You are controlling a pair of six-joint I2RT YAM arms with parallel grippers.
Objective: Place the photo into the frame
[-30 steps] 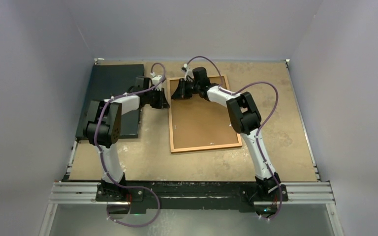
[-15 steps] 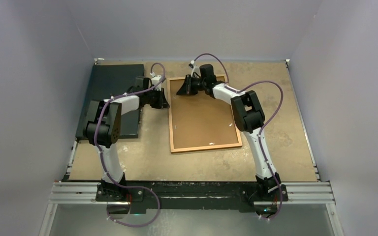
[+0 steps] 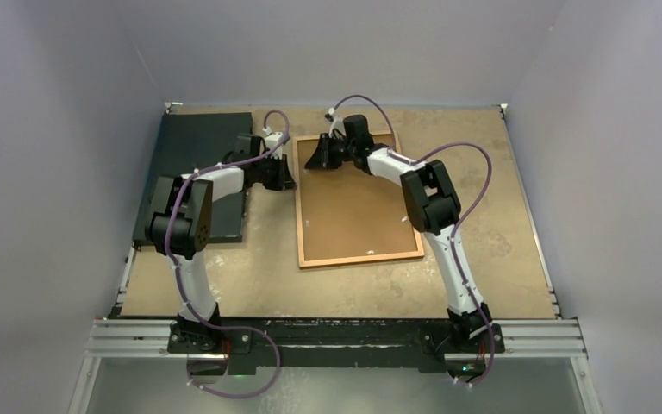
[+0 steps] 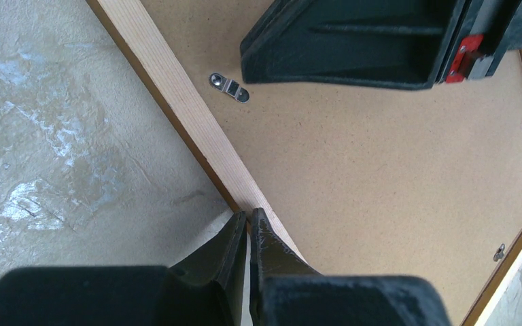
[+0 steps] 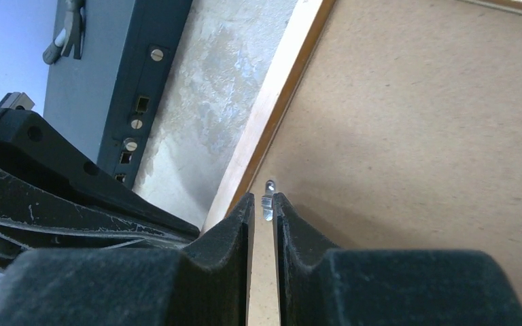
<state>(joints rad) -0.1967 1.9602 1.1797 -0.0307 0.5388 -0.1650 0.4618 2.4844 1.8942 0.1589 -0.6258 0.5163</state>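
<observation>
While frame (image 3: 362, 257) holds backing board (image 3: 353, 211), left fingers (image 4: 233, 246) pressed together; right fingers (image 5: 234, 232) slightly parted above clip (image 5: 268, 202).

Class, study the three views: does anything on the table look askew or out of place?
The frame lies face down, backing board up, and sits slightly rotated against the edges of the table. Nothing looks spilled or damaged.

A robotics lab — bare grey walls (image 3: 52, 129), arms (image 3: 191, 211) on aluminium rail (image 3: 121, 338).

Soft, even overhead light with faint shadows. The desk (image 4: 34, 136) carries a pale sheen. In both wrist views the jaws blur near the bottom edge
</observation>
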